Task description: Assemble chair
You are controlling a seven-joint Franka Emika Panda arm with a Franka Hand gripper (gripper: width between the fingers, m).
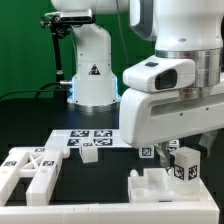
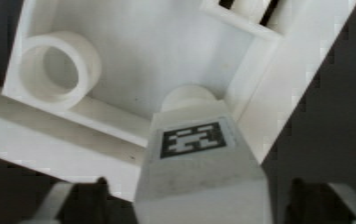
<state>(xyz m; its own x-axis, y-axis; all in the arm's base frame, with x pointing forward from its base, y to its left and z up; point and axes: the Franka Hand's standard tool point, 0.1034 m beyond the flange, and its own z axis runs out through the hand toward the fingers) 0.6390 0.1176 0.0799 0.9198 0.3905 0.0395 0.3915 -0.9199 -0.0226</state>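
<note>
While the claw (image 1: 168, 150) hangs low over the counter (image 1: 100, 190) at the exterior view's right, its fingers (image 2: 54, 205) stand spread and grip nothing, with a dark gap on each side of the tagged post (image 2: 196, 150) between them. A slotted panel (image 2: 157, 60) with a ring lies under the post. The cross-braced frame (image 1: 30, 168) sits well apart at the left, nearer the camera than the marker board (image 1: 85, 135).

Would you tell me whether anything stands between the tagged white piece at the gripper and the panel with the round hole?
Nothing visible does: the wrist view shows the tagged piece right before the panel, no part between.
</note>
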